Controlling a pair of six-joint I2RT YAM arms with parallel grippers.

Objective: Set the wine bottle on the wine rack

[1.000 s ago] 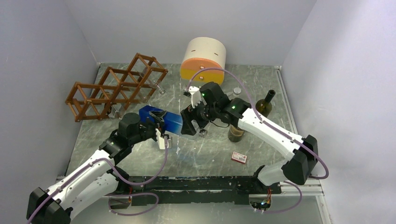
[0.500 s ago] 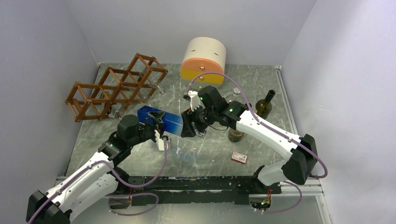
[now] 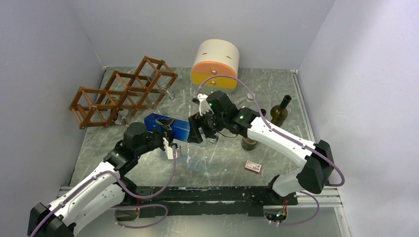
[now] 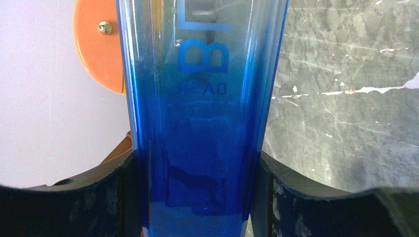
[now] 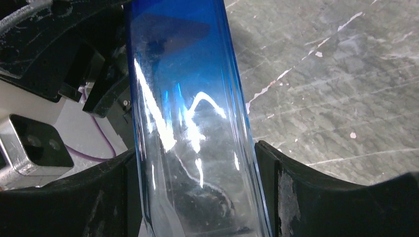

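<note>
The wine bottle [image 3: 170, 127] is blue glass fading to clear, held lying sideways above the table's middle. My left gripper [image 3: 165, 134] is shut on its dark blue end, and in the left wrist view [image 4: 197, 197] the bottle [image 4: 202, 98] fills the gap between the black fingers [image 4: 111, 197]. My right gripper [image 3: 197, 129] is shut on its clear end, and in the right wrist view [image 5: 197, 197] the bottle [image 5: 192, 123] sits between the pads [image 5: 306, 197]. The reddish-brown lattice wine rack [image 3: 123, 91] stands at the back left, apart from the bottle.
A round cream-and-orange cabinet [image 3: 216, 61] stands at the back centre. A dark green bottle [image 3: 279, 111], another bottle [image 3: 249, 141] and a small clear bottle [image 3: 250, 97] stand to the right. A small red-and-white box [image 3: 253, 167] lies near the front.
The blue bottle has stayed in about the same place between both grippers. Both stay shut on it.
</note>
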